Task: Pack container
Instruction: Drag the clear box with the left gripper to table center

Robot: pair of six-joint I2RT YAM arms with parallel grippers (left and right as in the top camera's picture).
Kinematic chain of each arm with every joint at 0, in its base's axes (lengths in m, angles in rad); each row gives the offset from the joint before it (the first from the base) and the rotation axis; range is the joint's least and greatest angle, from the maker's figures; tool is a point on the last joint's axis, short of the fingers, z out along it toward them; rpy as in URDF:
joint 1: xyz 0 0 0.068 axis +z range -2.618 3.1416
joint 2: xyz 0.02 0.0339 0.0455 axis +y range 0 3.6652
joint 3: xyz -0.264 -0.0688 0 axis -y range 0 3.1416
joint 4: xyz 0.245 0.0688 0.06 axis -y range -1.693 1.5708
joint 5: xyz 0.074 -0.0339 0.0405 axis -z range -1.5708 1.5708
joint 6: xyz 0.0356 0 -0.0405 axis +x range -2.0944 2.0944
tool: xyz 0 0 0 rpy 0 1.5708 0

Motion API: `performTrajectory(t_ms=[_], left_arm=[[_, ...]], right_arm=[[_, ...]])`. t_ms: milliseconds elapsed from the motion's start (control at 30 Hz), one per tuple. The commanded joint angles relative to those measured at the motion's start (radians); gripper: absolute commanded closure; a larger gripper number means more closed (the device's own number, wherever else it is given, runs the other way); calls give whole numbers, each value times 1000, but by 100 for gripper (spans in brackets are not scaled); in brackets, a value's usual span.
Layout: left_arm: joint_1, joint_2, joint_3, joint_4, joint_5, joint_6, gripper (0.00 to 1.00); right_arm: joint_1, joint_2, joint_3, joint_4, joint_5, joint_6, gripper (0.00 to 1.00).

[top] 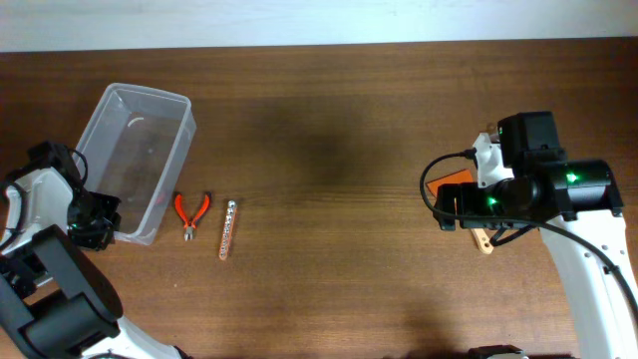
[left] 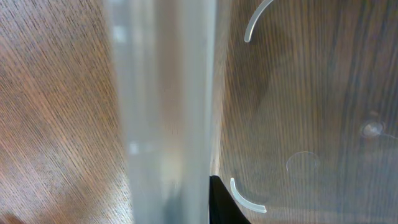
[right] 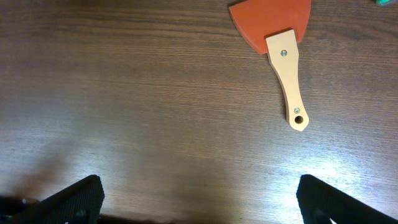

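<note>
Plainly, the matter turned on how the scraper [right: 283, 46] lay from the right claw [right: 199, 183]. In the right wrist view that claw hung over bare table [right: 155, 93] with its two fingers [right: 74, 199] spread wide and nothing between them. The scraper sat ahead of it and off to the right of its centre line, well apart from either fingertip. Its orange blade [right: 264, 18] was at the far end. Its pale wooden handle [right: 289, 81] pointed back toward the claw, leaning slightly to the right. The long axis thus ran nearly along the claw's line of reach, so the open span already stood across the handle. By my judgement, a short reach forward and to the right would bring the handle between the fingers with little turning of the wrist.

The container [top: 177, 160] was far off on the claw's other side, across the table, with the left claw [top: 95, 217] at its near wall [left: 165, 93]. One dark fingertip [left: 221, 202] showed just inside that wall. The left claw pinched the wall.

The right arm was much the nearer to the scraper. The red-handled pliers [top: 191, 212] and the small metal rod [top: 227, 229] lay just beside the container, nearer the left arm.
</note>
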Motion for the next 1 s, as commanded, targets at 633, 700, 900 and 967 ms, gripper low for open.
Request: performTrajectory(t_ms=[633, 700, 900, 967], left_arm=[[-258, -183, 185, -41, -9, 332, 98], [-359, -234, 193, -42, -10, 356, 98], [-620, -278, 193, -77, -10, 343, 98], [-694, -271, 185, -86, -14, 329, 98]], right_arm=[[-86, -65, 69, 2, 164, 85, 1], [-139, -84, 89, -2, 164, 88, 1], [-206, -96, 95, -31, 161, 88, 1], [-206, -96, 95, -31, 161, 87, 1]])
